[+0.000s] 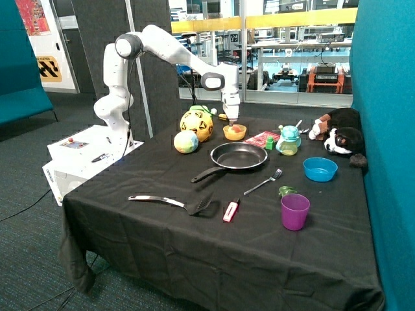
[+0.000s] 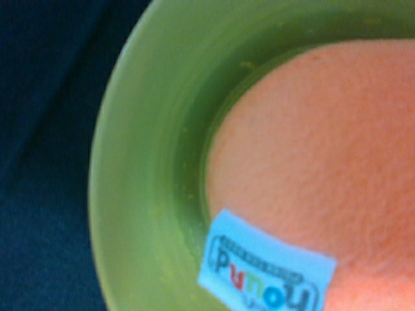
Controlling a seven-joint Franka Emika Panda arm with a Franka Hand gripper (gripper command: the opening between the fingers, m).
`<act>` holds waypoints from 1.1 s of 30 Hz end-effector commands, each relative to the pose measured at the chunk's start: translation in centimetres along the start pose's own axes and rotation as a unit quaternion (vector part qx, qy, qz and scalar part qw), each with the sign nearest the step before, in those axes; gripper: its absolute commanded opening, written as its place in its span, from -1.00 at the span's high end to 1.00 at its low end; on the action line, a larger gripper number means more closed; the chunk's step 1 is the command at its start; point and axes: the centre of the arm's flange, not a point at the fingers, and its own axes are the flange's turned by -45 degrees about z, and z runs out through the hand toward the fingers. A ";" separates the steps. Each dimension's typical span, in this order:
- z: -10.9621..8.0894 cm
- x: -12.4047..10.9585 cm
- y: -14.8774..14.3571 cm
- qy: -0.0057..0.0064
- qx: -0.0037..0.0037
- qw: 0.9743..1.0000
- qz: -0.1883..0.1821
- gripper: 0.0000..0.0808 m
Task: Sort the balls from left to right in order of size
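The big yellow football with black markings stands at the back of the black-clothed table. Just in front of it, toward the arm's base, lies the medium pastel ball. The small orange ball rests inside a round yellow bowl beside the football. My gripper points straight down into that bowl, right at the ball. The wrist view is filled by the orange ball, which bears a small blue label, and by the bowl's rim. The gripper itself does not show there.
A black frying pan lies just in front of the bowl. Also on the table are a spatula, a fork, a purple cup, a blue bowl, a teal lidded cup and a plush dog.
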 end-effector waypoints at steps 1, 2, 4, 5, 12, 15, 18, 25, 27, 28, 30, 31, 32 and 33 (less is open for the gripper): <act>0.2 0.5 0.4 -0.003 0.002 1.000 -0.001 -0.83; 0.3 0.5 0.5 -0.003 0.002 1.000 -0.001 -0.84; 0.4 0.6 0.6 -0.003 0.002 1.000 0.000 -0.89; 0.5 0.6 0.7 -0.003 0.002 1.000 0.000 -0.89; 1.0 0.7 0.7 -0.003 0.002 1.000 0.001 -0.89; 1.2 0.8 0.6 -0.003 0.002 1.000 0.001 -0.87; 1.5 0.9 0.5 -0.003 0.002 1.000 0.000 -0.85; 1.6 1.5 0.3 -0.003 0.002 1.000 0.001 -0.88; 1.5 1.9 0.1 -0.003 0.002 1.000 0.000 -0.91; 1.4 2.0 0.0 -0.003 0.002 1.000 -0.001 -0.95; 1.4 2.3 -0.1 -0.003 0.002 1.000 -0.002 -0.92; 1.4 2.4 -0.1 -0.003 0.002 1.000 -0.002 -0.92; 1.5 2.5 -0.1 -0.003 0.002 1.000 -0.001 -0.90; 1.5 2.5 -0.1 -0.003 0.002 1.000 -0.001 -0.89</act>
